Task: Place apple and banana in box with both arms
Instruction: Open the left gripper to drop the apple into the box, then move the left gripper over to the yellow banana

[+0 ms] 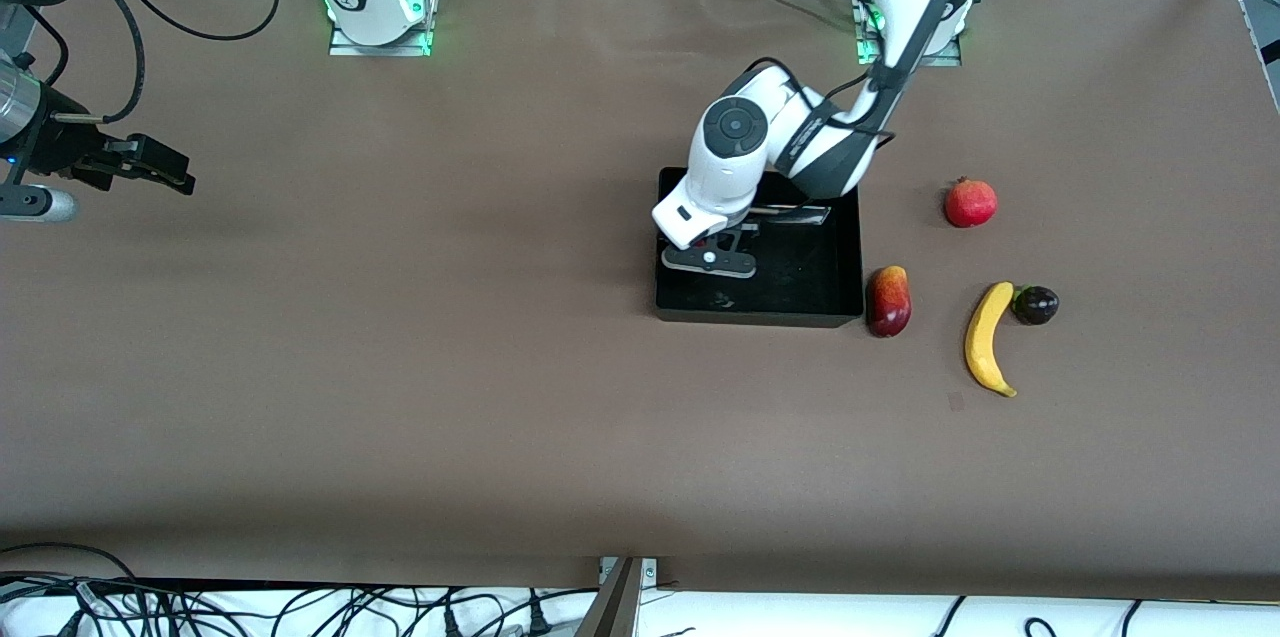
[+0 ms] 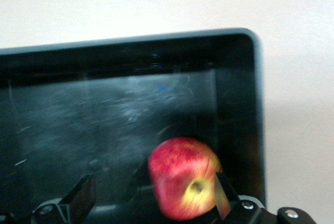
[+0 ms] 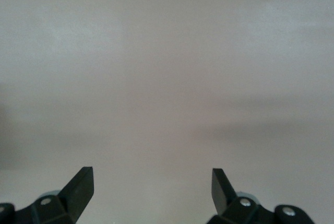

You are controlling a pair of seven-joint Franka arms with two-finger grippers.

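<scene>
The black box [image 1: 800, 312] stands mid-table, and my left gripper [image 1: 708, 260] hangs above it, open. In the left wrist view the red-and-yellow apple [image 2: 183, 178] sits in the box [image 2: 130, 38] below the spread fingers of the left gripper [image 2: 152, 195], nearer one finger [image 2: 222, 190] than the other. The arm hides the apple in the front view. The yellow banana [image 1: 985, 337] lies on the table toward the left arm's end, nearer the camera than the box. My right gripper [image 1: 165, 167] waits open over bare table at the right arm's end, nothing between its fingers [image 3: 152, 187].
A mango-like red-and-yellow fruit [image 1: 888, 300] lies right beside the box wall. A dark plum-like fruit [image 1: 1035, 304] touches the banana's tip. A round red fruit with a crown tip [image 1: 970, 202] sits farther from the camera than those two.
</scene>
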